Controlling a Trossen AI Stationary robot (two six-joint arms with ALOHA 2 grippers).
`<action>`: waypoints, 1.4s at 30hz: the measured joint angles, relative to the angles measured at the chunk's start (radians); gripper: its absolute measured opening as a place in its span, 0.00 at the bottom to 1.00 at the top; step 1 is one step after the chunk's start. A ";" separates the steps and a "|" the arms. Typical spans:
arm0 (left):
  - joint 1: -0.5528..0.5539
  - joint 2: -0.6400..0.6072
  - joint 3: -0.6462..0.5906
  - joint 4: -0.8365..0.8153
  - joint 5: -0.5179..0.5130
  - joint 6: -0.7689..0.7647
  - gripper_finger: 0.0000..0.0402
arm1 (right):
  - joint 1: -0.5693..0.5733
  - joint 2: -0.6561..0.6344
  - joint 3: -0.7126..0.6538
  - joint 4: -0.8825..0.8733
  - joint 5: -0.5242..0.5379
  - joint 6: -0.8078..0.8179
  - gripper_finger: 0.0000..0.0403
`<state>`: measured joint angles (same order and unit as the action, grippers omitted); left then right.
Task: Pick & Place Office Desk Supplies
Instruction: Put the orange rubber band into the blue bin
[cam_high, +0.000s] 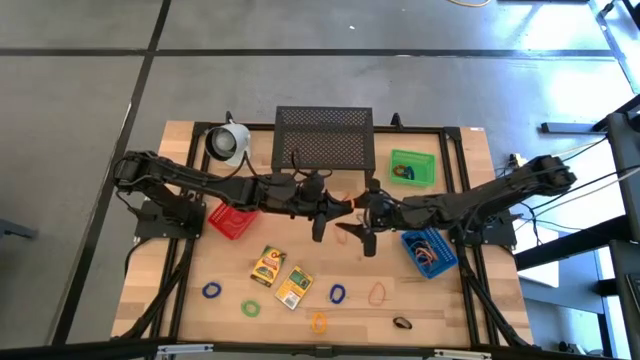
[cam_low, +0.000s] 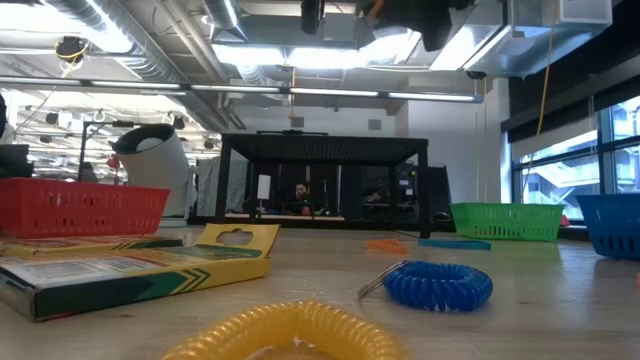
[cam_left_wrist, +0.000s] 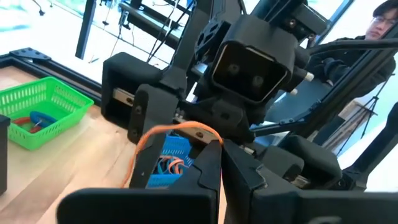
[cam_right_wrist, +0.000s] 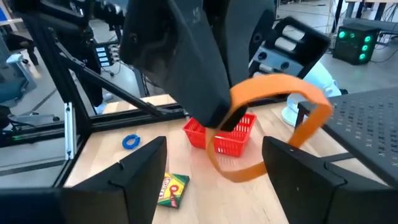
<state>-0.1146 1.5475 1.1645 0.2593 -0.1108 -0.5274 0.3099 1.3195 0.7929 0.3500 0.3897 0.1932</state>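
My left gripper (cam_high: 322, 215) is shut on an orange band loop (cam_high: 345, 205), held high over the table's middle. In the left wrist view the orange loop (cam_left_wrist: 177, 129) arches out ahead of my left gripper (cam_left_wrist: 222, 152). My right gripper (cam_right_wrist: 214, 146) faces it from the table's right, open, one finger on each side of the loop's lower curve (cam_right_wrist: 239, 173); whether it touches the band I cannot tell. Two yellow packets (cam_high: 267, 265) (cam_high: 294, 286) lie flat on the table. Small loops lie near the front edge: blue (cam_high: 211, 290), green (cam_high: 250, 308), another blue (cam_high: 337, 294). My left gripper pinches the orange loop's band at one spot (cam_right_wrist: 249, 90) between its two shut fingers. The fingers (cam_right_wrist: 199, 81) reach in from the table's left. The loop hangs open beyond and below them, lifted clear of the table.
A red bin (cam_high: 231, 219) sits under the left arm, a blue bin (cam_high: 430, 250) under the right arm, and a green bin (cam_high: 412, 167) at the far right. A black mesh tray (cam_high: 323, 140) and a white mug (cam_high: 228, 142) stand at the far edge. A person shows beyond the table (cam_left_wrist: 382, 28).
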 joint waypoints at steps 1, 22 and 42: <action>0.000 0.000 0.000 -0.001 0.000 0.001 0.01 | 0.000 0.006 0.000 0.000 0.000 0.001 0.65; -0.001 0.000 0.000 -0.073 0.004 0.042 0.14 | -0.001 0.008 0.000 -0.048 -0.012 0.088 0.01; -0.017 0.000 0.000 -0.436 -0.010 -0.066 0.51 | 0.063 -0.299 0.000 -0.987 -0.434 0.593 0.01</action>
<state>-0.1314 1.5475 1.1645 -0.1769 -0.1205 -0.5938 0.3727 1.0204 0.7929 -0.6371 -0.0440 0.7866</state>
